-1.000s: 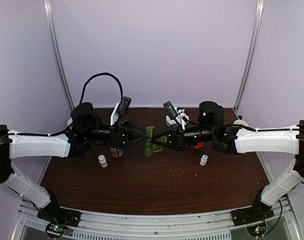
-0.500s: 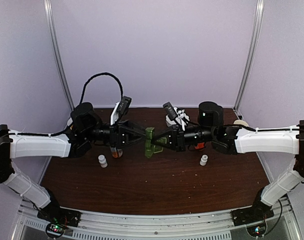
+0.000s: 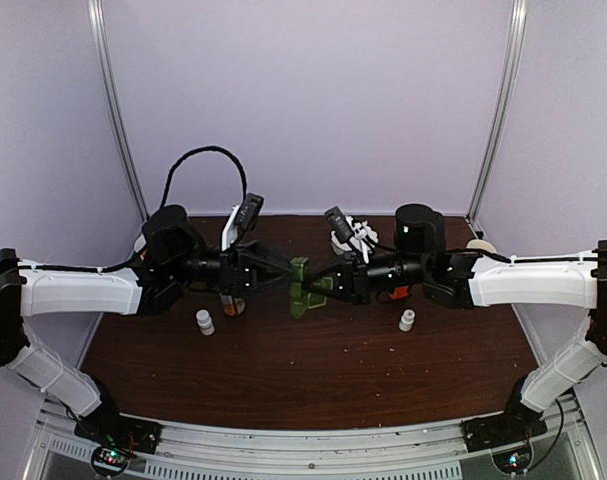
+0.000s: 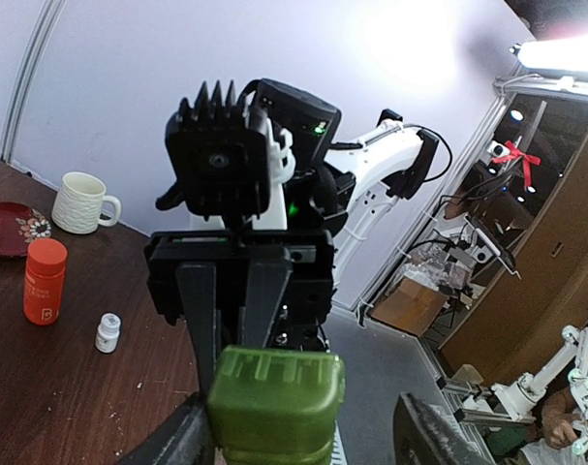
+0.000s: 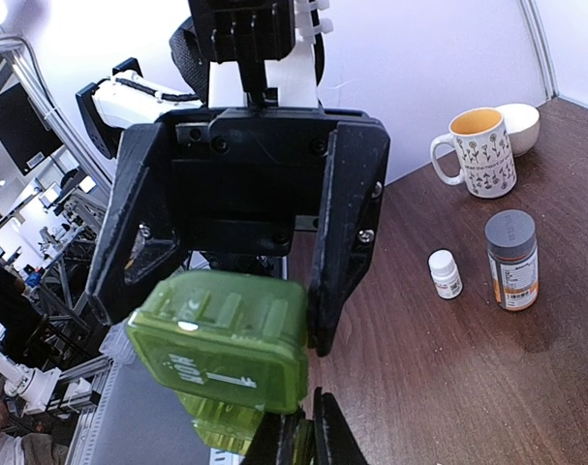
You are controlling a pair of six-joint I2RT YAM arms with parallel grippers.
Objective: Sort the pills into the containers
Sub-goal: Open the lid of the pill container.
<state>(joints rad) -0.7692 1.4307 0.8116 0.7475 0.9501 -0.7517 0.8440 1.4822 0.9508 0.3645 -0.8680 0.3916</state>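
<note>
Change over the last second is slight. From the top camera, the pill box (image 3: 300, 287) is seen held in the air above the table (image 3: 313, 380), midway between the arms and at almost the same spot as a second ago; the right gripper (image 3: 321, 284) has not moved sideways, and the left gripper (image 3: 283, 271) stands open as before. From the left wrist, the left jaws are seen spread around the near end of the box, with a gap showing on one side — nothing is clamped. From the right wrist, the right jaws are seen closed on the lower edge of the box, and what appears to be a lid (image 5: 221, 334) faces the camera. No pills can be made out in any view. It is judged that a lid is being worked or the box handed over — sorting has not yet been started.
</note>
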